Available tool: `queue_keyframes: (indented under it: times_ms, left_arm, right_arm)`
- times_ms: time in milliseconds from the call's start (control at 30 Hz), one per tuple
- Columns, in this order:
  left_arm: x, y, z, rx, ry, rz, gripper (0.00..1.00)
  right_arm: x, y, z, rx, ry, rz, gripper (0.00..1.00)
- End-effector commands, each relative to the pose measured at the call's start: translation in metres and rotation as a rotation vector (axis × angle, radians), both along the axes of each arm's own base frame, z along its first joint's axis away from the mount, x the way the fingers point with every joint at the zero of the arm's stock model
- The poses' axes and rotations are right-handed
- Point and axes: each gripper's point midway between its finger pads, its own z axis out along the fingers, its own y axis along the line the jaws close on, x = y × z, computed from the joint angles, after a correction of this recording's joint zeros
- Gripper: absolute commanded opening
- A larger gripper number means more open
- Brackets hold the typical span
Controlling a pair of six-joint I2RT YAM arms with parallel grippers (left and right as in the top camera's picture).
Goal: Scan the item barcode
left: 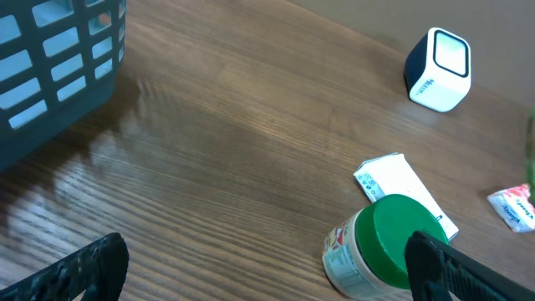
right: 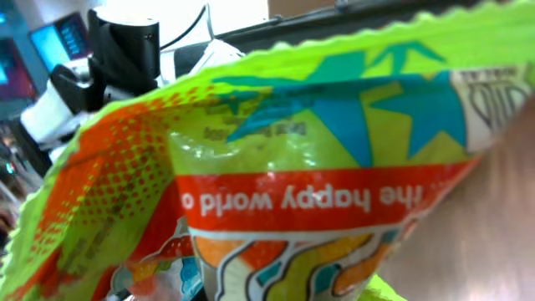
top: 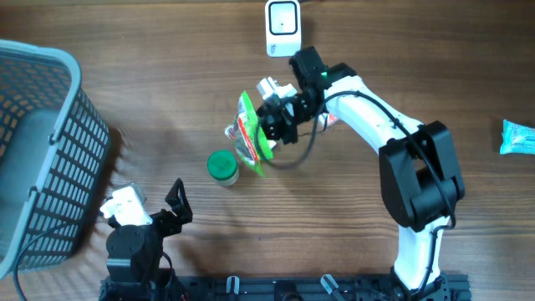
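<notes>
Clenches the bag [top: 248,134] in the right gripper [top: 273,127] at mid-table, near the scanner [top: 282,27] but not yet in front of its window. Holds it on edge, apparently raised off the wood, probably to swing a printed face toward the reader. Shows only the bright front, with upside-down lettering, in the right wrist view; no barcode in sight, so probably on the hidden side. Parks the left gripper [top: 177,201] near the front edge, spread wide and grasping nothing, likely to keep clear. Leaves a jar [top: 222,167] just beside the bag and a basket [top: 42,142] far left. Scan judged not yet made.
</notes>
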Motion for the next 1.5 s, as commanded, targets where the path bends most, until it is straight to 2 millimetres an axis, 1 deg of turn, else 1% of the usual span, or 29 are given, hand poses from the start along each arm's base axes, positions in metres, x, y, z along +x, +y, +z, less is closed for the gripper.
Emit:
queue_keyframes:
  times_ms: [0,133,200,267,333,400,433,533,567,700,833,1000,1100,1167,1233,1267,1300,1333,1400,1467]
  left_arm:
    - [0.0,-0.002,0.0,-0.011,-0.006,-0.01,1.0]
    - [0.0,-0.002,0.0,-0.011,-0.006,-0.01,1.0]
    - [0.0,-0.002,0.0,-0.011,-0.006,-0.01,1.0]
    - [0.0,-0.002,0.0,-0.011,-0.006,-0.01,1.0]
    - [0.0,-0.002,0.0,-0.011,-0.006,-0.01,1.0]
    - [0.0,-0.002,0.0,-0.011,-0.006,-0.01,1.0]
    - [0.0,-0.002,0.0,-0.011,-0.006,-0.01,1.0]
    - [0.0,-0.002,0.0,-0.011,-0.006,-0.01,1.0]
    - [0.0,-0.002,0.0,-0.011,-0.006,-0.01,1.0]
    - [0.0,-0.002,0.0,-0.011,-0.006,-0.01,1.0]
    - [0.0,-0.002,0.0,-0.011,-0.006,-0.01,1.0]
    - [0.0,-0.002,0.0,-0.011,-0.006,-0.01,1.0]
    - [0.0,-0.002,0.0,-0.011,-0.006,-0.01,1.0]
    - [0.0,-0.002,0.0,-0.011,-0.006,-0.01,1.0]
    - [0.0,-0.002,0.0,-0.011,-0.006,-0.01,1.0]
    - [0.0,-0.002,0.0,-0.011,-0.006,-0.01,1.0]
    - [0.0,-0.002,0.0,-0.011,-0.006,-0.01,1.0]
    - [0.0,-0.002,0.0,-0.011,-0.006,-0.01,1.0]
    - [0.0,-0.002,0.0,-0.011,-0.006,-0.01,1.0]
    - [0.0,-0.002,0.0,-0.011,-0.006,-0.01,1.0]
  right_arm:
    - [0.009,0.009,0.035,0.134,-0.123,0.036,0.04]
    - [0.027,0.019,0.062,0.189,-0.25,0.049,0.04]
    - [0.033,0.022,0.074,0.202,-0.29,0.057,0.04]
    - [0.034,0.026,0.089,0.236,-0.37,0.071,0.04]
    - [0.031,0.031,0.1,0.261,-0.425,0.087,0.04]
    - [0.023,0.039,0.113,0.297,-0.496,0.113,0.04]
    - [0.017,0.045,0.12,0.321,-0.538,0.131,0.04]
    - [0.001,0.055,0.13,0.38,-0.631,0.167,0.04]
    - [-0.008,0.06,0.134,0.417,-0.683,0.186,0.04]
    - [-0.019,0.067,0.137,0.45,-0.722,0.21,0.04]
    - [-0.021,0.069,0.137,0.447,-0.713,0.215,0.04]
    - [-0.02,0.068,0.137,0.352,-0.565,0.214,0.04]
    - [-0.014,0.064,0.137,0.261,-0.426,0.2,0.04]
    - [-0.006,0.058,0.136,0.153,-0.254,0.18,0.04]
    - [0.005,0.051,0.132,-0.008,0.018,0.152,0.04]
    - [0.012,0.047,0.129,-0.125,0.228,0.133,0.04]
    - [0.016,0.044,0.124,-0.218,0.4,0.119,0.04]
    - [0.019,0.042,0.12,-0.264,0.491,0.111,0.04]
    - [0.02,0.042,0.109,-0.322,0.61,0.106,0.04]
    - [0.019,0.047,0.094,-0.382,0.734,0.086,0.04]
